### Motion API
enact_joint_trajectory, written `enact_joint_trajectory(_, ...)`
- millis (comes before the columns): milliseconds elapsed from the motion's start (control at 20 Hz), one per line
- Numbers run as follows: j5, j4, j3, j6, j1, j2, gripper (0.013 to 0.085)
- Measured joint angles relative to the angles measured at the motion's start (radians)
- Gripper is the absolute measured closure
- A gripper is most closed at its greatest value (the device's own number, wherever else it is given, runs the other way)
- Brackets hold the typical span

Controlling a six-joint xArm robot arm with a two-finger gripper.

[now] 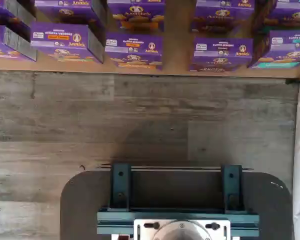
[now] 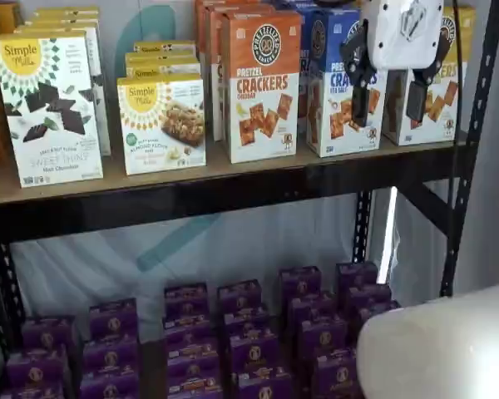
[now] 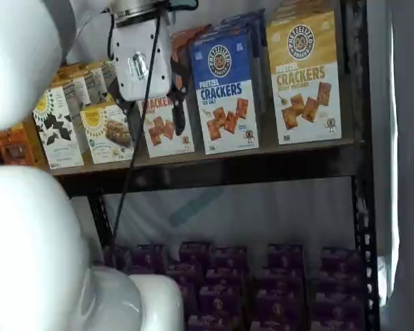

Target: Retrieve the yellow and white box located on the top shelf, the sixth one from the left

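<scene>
The yellow and white box stands at the right end of the top shelf, beside the black upright. In a shelf view the box is partly covered by my gripper, which hangs in front of the shelf between this box and the blue carton. Its two black fingers stand apart with a plain gap and nothing between them: open. From the other side, the gripper lines up over the orange carton, clear of the boxes. The wrist view shows neither the box nor the fingers.
An orange cracker carton and a blue one stand left of the target, then Simple Mills boxes. Purple boxes fill the level below, also seen in the wrist view. A black upright borders the shelf's right end.
</scene>
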Motion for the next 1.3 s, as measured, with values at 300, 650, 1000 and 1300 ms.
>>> enact_joint_trajectory(300, 0.013, 0.043, -0.007, -0.02, -0.038, 0.009, 0.013)
enact_joint_trajectory(650, -0.099, -0.082, 0.021, -0.045, -0.018, -0.013, 0.013)
enact_joint_trajectory(1000, -0.215, -0.055, -0.009, -0.261, -0.252, 0.053, 0.013)
enact_joint_trajectory(1300, -0.26, -0.028, -0.073, -0.389, -0.388, 0.142, 0.013)
